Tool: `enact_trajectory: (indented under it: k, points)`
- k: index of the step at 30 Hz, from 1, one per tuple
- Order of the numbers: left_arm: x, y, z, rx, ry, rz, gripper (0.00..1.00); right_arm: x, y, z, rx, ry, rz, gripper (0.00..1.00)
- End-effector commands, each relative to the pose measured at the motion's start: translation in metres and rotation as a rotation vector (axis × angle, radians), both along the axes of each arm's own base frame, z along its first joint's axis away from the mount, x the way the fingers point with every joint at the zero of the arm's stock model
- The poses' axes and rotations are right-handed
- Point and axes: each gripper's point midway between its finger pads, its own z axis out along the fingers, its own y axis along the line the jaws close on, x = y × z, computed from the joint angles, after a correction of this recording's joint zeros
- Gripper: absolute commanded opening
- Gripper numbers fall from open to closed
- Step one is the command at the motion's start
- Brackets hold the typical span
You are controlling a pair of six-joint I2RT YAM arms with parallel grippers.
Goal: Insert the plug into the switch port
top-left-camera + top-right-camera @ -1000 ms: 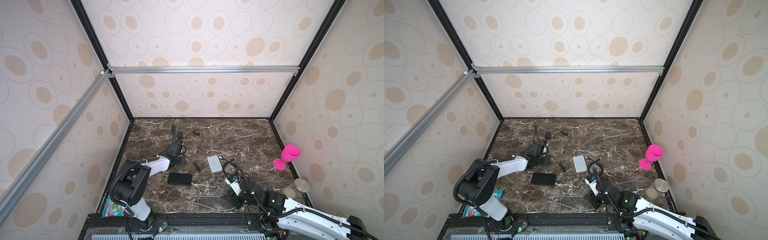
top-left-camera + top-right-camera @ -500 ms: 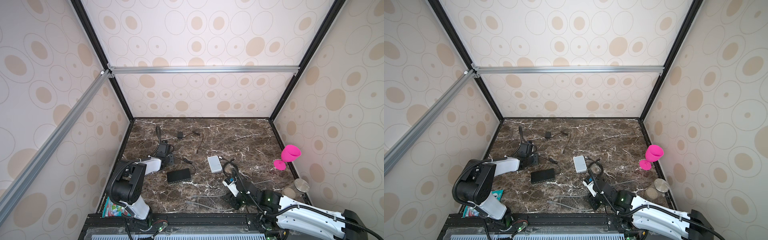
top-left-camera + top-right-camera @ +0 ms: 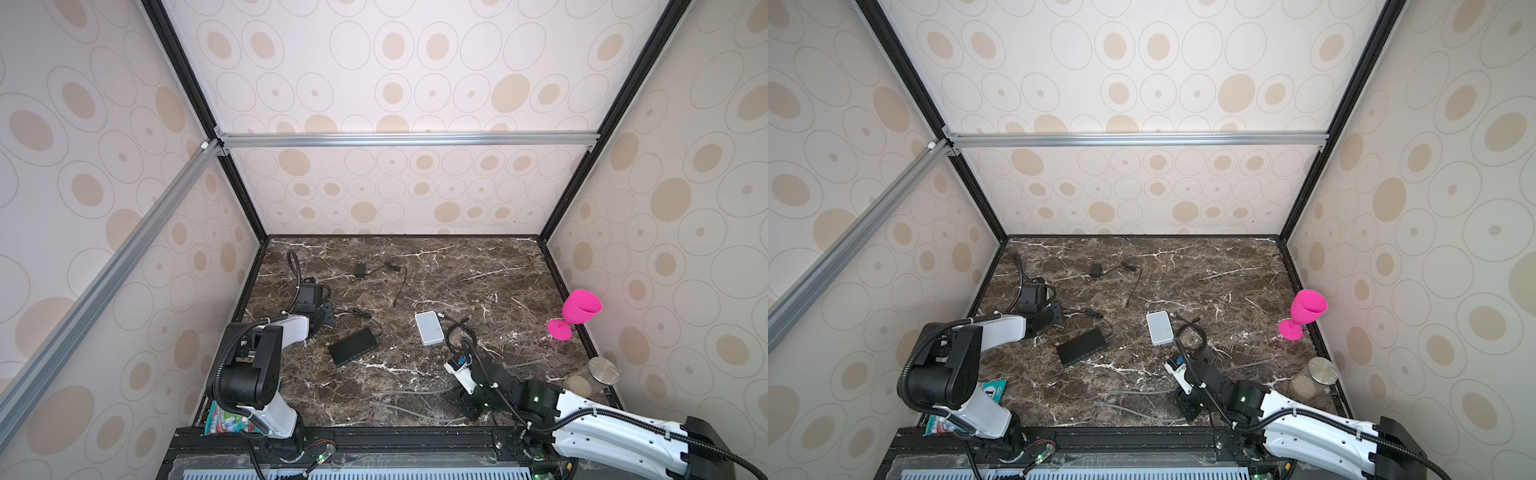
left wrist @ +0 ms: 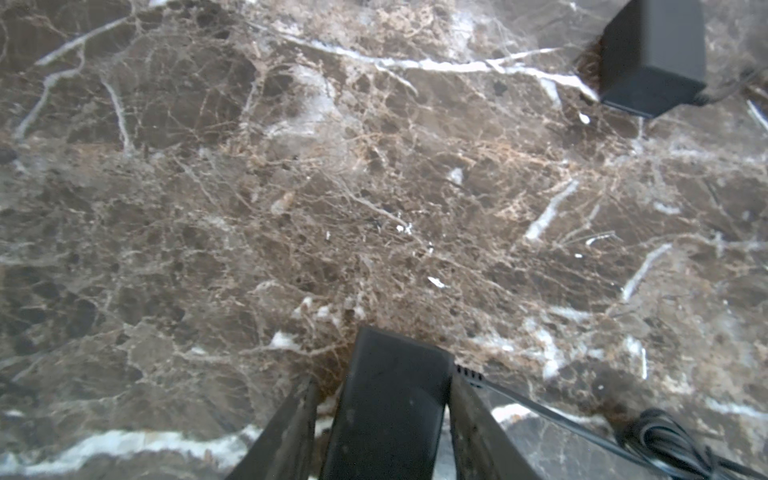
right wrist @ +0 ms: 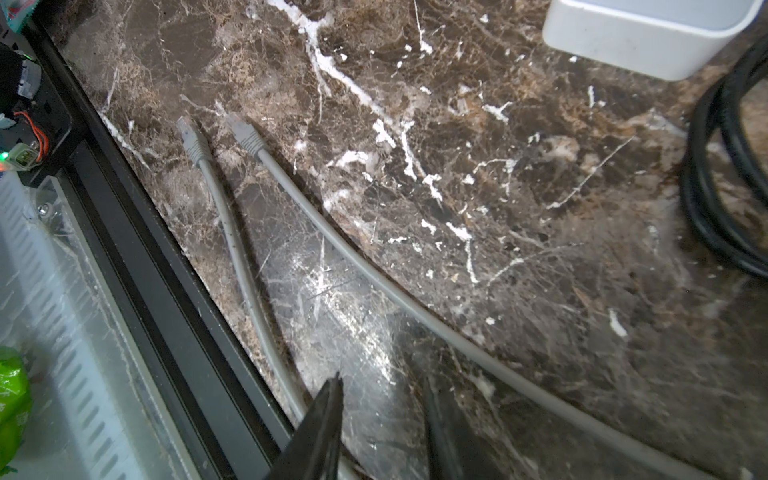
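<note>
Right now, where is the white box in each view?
In a top view: white box mid-table.
In a top view: white box mid-table too.
Left wrist: not in it.
Right wrist: only its corner, at the frame's edge.
Shared landmark: black cable coil beside it.

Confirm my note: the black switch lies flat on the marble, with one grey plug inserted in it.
Wrong: both grey plugs lie loose on the marble, none inserted, as the right wrist view shows. The black switch does lie flat.

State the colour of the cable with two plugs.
The cable is grey; the right wrist view shows it best.
</note>
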Motion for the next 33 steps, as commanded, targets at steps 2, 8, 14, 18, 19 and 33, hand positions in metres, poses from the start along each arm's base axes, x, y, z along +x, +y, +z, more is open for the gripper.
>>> enact_trajectory:
  k: [2,8,14,18,19,33]
  points:
    - [0.017,0.005,0.009,-0.059,-0.045,0.027,0.51,0.003,0.006,0.009,0.013,-0.018,0.000,0.35]
    - [0.011,0.023,0.010,-0.079,-0.066,0.100,0.51,0.004,0.005,0.009,0.011,-0.021,-0.006,0.35]
    - [0.007,0.032,0.010,-0.098,-0.076,0.135,0.51,0.004,0.005,0.009,0.012,-0.018,-0.007,0.35]
    - [0.007,0.036,0.010,-0.110,-0.082,0.150,0.51,0.005,0.004,0.009,0.010,-0.023,-0.015,0.35]
    - [0.007,0.038,0.011,-0.113,-0.087,0.156,0.51,0.005,0.003,0.009,0.009,-0.025,-0.017,0.35]
    - [0.006,0.021,0.062,-0.277,-0.267,0.100,0.66,0.006,0.003,0.010,0.007,-0.029,-0.017,0.35]
